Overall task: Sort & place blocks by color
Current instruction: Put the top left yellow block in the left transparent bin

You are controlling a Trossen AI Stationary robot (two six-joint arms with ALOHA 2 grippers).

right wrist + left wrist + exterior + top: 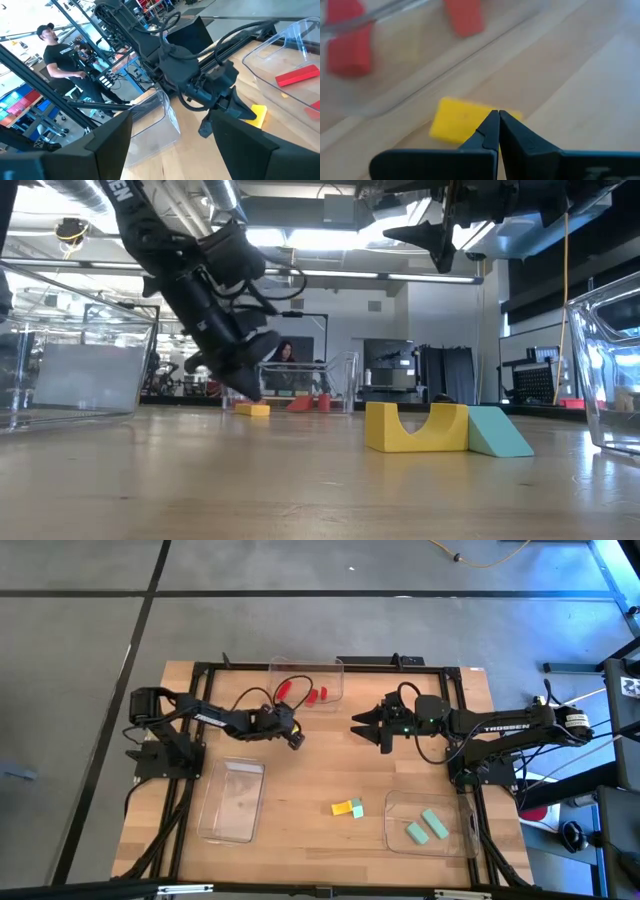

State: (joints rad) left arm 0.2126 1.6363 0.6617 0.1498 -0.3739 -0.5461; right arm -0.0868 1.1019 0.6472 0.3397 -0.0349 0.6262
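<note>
My two arms are matte black, built of slim tubes and blocky joints, with loose black cables looping beside them. My right arm (500, 727) carries white TROSSEN lettering and a small green light near the wrist. My left gripper (495, 125) ends in two smooth, tapering black fingers on a flat black bar.

Robotics lab: metal racks (75, 107) (a person (57, 55) nearby), exposed ceiling ducts (70, 192).

Red blocks (308, 694) are seen in the far clear tray (335, 668), mint green blocks (426, 826) in the near right tray (392, 802). A yellow block (342, 807) (touching a teal one (357, 808)) is seen on the pale wooden table (300, 785). Both arms are black.
</note>
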